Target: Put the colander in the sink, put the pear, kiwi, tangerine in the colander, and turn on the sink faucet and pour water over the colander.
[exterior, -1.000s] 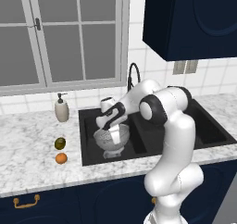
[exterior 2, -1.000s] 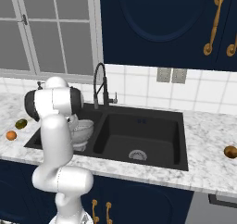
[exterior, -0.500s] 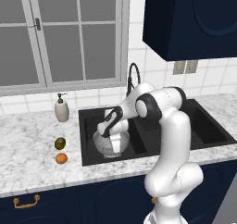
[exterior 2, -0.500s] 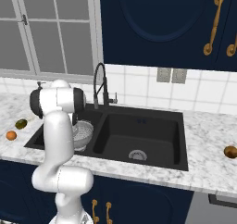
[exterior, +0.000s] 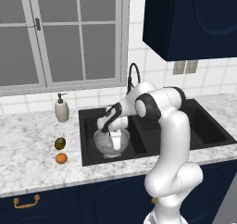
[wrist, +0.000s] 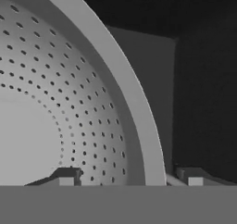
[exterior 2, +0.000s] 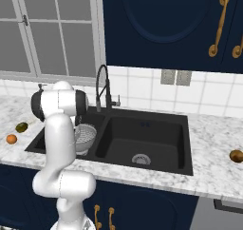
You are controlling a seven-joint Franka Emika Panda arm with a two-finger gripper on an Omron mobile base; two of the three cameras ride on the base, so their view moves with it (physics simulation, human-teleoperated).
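The silver perforated colander (exterior: 111,143) (exterior 2: 86,135) (wrist: 55,102) sits upright in the left basin of the black sink (exterior: 203,131) (exterior 2: 142,138). My gripper (exterior: 114,134) (wrist: 129,177) hangs over its rim, open, with one fingertip (wrist: 67,176) inside the bowl, the other outside, and gaps to the rim on both sides. The bright orange tangerine (exterior: 61,158) (exterior 2: 11,139) lies on the counter left of the sink, next to a dark olive fruit (exterior: 59,143) (exterior 2: 21,127). A brown fruit (exterior 2: 236,156) lies far right. Which is pear or kiwi I cannot tell. The black gooseneck sink faucet (exterior: 133,75) (exterior 2: 101,84) runs no water.
A cream soap dispenser (exterior: 61,109) stands on the marble counter behind the two fruits, under the window. The right basin has a silver drain (exterior 2: 141,159). Dark blue wall cabinets hang above the sink on the right.
The arm has lowered the colander into the left basin. The jaws, shut on its rim a second ago, have opened and let it go.
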